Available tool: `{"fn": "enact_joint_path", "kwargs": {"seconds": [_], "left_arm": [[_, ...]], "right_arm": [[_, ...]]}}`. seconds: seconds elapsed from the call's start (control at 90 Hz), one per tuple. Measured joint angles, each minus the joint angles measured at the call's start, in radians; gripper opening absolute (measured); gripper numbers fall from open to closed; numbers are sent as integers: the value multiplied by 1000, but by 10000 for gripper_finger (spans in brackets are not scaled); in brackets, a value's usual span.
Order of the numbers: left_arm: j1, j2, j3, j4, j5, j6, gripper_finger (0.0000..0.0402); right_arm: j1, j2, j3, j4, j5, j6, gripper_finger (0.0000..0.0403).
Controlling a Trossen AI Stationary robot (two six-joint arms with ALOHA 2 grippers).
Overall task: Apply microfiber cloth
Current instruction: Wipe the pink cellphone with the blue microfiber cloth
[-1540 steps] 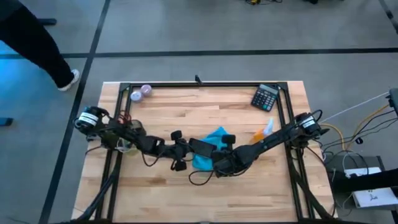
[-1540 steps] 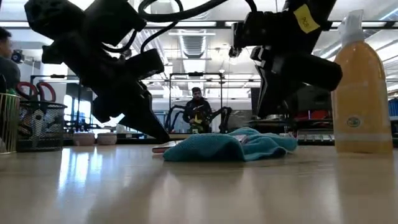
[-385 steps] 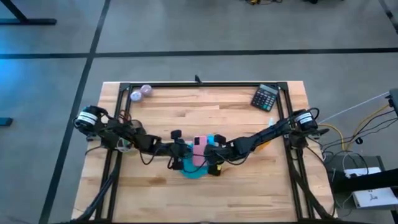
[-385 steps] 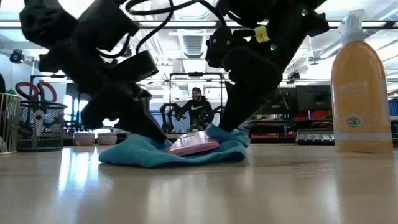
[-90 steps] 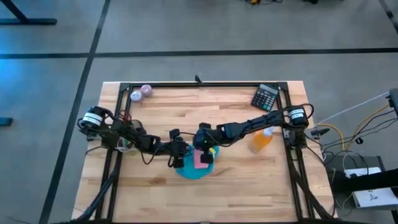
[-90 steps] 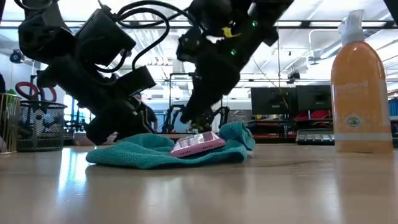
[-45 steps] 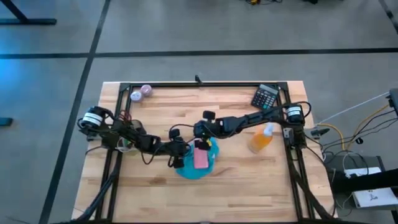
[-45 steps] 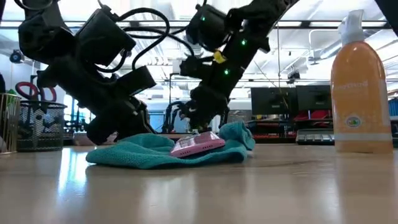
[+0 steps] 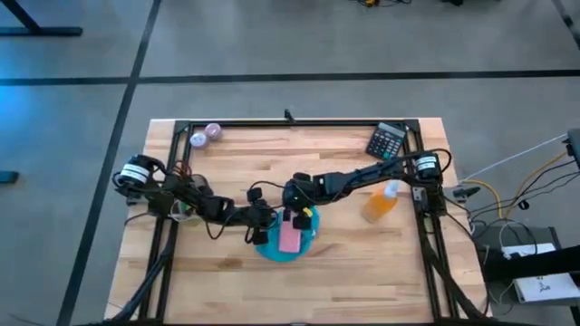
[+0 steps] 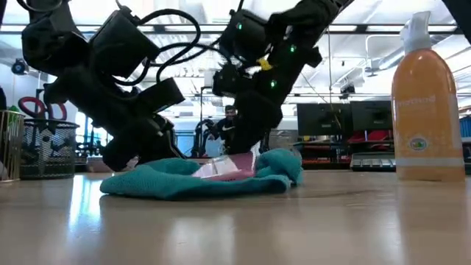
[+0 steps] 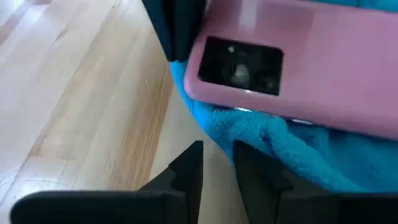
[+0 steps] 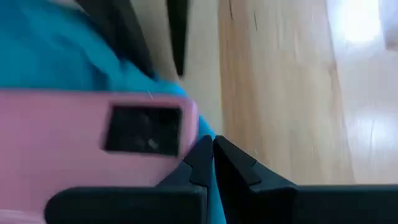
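Lying on microfiber cloth (image 9: 272, 249): pink phone (image 9: 290, 235), both grippers adj.

On the bench (image 9: 353, 272): one teal microfiber cloth (image 9: 272, 248), one pink phone (image 9: 290, 234) lying on it, one orange spray bottle (image 9: 381, 203), one calculator (image 9: 388, 142), two small round purple things (image 9: 205, 135) at the far left corner, and one wire basket (image 10: 38, 149). Two arms, each with one tool.

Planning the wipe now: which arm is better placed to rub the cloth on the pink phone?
Probably the right. Its claw sits at the pink phone's far end, where the microfiber cloth bunches up. The left claw is at the cloth's left edge.
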Motion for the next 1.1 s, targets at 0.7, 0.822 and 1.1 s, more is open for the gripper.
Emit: {"fn": "enact_joint_path", "kwargs": {"seconds": [0.7,0.822,1.1], "left_arm": [[1,0,0,16,1,0,74],[1,0,1,17,1,0,74],[1,-9,2,21,2,20,75]], "right_arm": [[30,4,32,-104,-24,84,0],[73,-13,38,-107,-35,84,0],[116,-52,54,-244,85,126,0]]}}
